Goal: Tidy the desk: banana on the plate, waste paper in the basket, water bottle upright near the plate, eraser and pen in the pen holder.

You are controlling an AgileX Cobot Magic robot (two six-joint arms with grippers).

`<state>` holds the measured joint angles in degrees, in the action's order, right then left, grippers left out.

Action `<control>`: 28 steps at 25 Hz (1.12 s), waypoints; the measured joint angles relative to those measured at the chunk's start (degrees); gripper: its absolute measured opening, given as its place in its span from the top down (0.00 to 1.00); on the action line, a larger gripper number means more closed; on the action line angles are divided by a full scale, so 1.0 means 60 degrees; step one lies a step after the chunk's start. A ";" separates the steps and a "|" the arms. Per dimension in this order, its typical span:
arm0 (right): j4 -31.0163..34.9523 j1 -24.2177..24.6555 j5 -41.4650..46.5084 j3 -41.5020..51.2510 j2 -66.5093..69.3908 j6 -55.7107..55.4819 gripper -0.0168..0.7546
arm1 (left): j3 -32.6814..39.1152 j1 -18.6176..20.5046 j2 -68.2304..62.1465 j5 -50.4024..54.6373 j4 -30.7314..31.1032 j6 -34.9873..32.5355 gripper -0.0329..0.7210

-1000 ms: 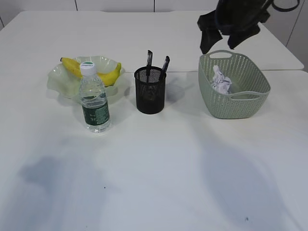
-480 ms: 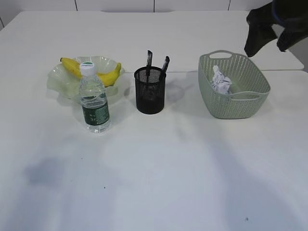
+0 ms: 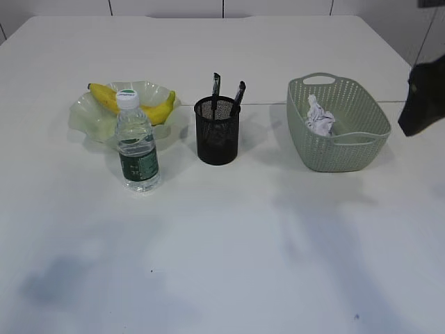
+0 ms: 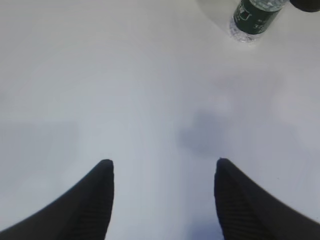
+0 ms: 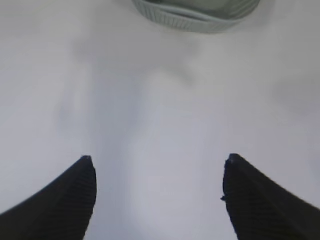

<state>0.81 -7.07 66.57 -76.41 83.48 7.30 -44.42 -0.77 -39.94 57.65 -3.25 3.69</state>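
The yellow banana lies in the pale green plate at the left of the desk. In front of the plate the water bottle stands upright; its base shows in the left wrist view. The black mesh pen holder holds two dark pens. White waste paper sits inside the sage basket. The eraser is hidden from view. My left gripper is open above bare desk. My right gripper is open and empty, with the basket rim ahead of it.
The dark end of the right arm hangs at the right edge of the exterior view, beside the basket. A seam crosses the tabletop behind the objects. Soft arm shadows lie on the white surface at the front.
The right arm has swung from above the basket's far rim to the right and down, to the view's right edge. Nothing on the desk has moved.
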 joint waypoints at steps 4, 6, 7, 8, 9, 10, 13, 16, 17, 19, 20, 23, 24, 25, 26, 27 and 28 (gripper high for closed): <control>-0.0024 0.0000 -0.0262 0.1357 -0.1044 0.0003 0.22 | 0.0000 0.0000 0.0500 0.0468 0.0061 0.0038 0.37; -0.0029 0.0000 -0.0262 0.1844 -0.1599 0.0003 0.22 | 0.0000 0.0000 0.0713 0.0650 0.0061 0.0038 0.37; -0.0043 0.0000 -0.0262 0.2078 -0.1942 0.0003 0.22 | 0.0000 0.0000 0.0835 0.0751 0.0061 0.0038 0.37; -0.0043 0.0000 -0.0262 0.2291 -0.2310 -0.0021 0.22 | 0.0000 0.0000 0.0969 0.0835 0.0061 0.0038 0.37; -0.0043 0.0000 -0.0262 0.2452 -0.2698 -0.0097 0.22 | 0.0000 0.0000 0.1090 0.0881 0.0061 0.0038 0.37; -0.0043 0.0000 -0.0262 0.2628 -0.3029 -0.0197 0.22 | 0.0000 0.0000 0.1243 0.0920 0.0061 0.0043 0.37; -0.0067 0.0000 -0.0262 0.3058 -0.4127 -0.0494 0.22 | 0.0000 0.0000 0.1637 0.1031 0.0061 0.0078 0.37; -0.0221 0.0000 -0.0010 0.3342 -0.5209 -0.0593 0.22 | 0.0000 0.0000 0.1942 0.1075 0.0061 0.0096 0.37; -0.0336 0.0000 0.0118 0.3420 -0.5498 -0.0668 0.22 | 0.0000 0.0000 0.2004 0.1084 0.0061 0.0096 0.37; -0.0639 0.0000 0.0441 0.3555 -0.6188 -0.0853 0.22 | 0.0000 0.0000 0.2197 0.1131 0.0061 0.0096 0.37; -0.0743 0.0000 0.0539 0.3608 -0.6470 -0.0927 0.22 | 0.0000 0.0000 0.2277 0.1208 0.0061 0.0114 0.37; -0.0893 0.0000 0.0828 0.3859 -0.7380 -0.1005 0.22 | 0.0000 0.0000 0.2577 0.1401 -0.0051 0.0132 0.37; -0.0893 0.0000 0.0897 0.3948 -0.7647 -0.1005 0.22 | 0.0000 0.0000 0.2685 0.1441 -0.0118 0.0132 0.37; -0.0893 0.0000 0.0913 0.4039 -0.7887 -0.1042 0.22 | 0.0000 0.0000 0.2837 0.1487 -0.0181 0.0147 0.37; -0.0893 0.0000 0.0913 0.4129 -0.8106 -0.1045 0.22 | 0.0000 0.0000 0.3010 0.1562 -0.0218 0.0147 0.37; -0.0908 0.0000 0.0913 0.4215 -0.8285 -0.1062 0.22 | 0.0043 0.0000 0.3207 0.1606 -0.0219 0.0147 0.37; -0.0908 0.0000 0.0931 0.4335 -0.8492 -0.1095 0.22 | 0.0124 0.0000 0.3378 0.1695 -0.0219 0.0153 0.37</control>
<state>-4.63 -7.07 72.16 -50.40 32.52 0.73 -43.67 -0.77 -19.67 67.82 -4.56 4.60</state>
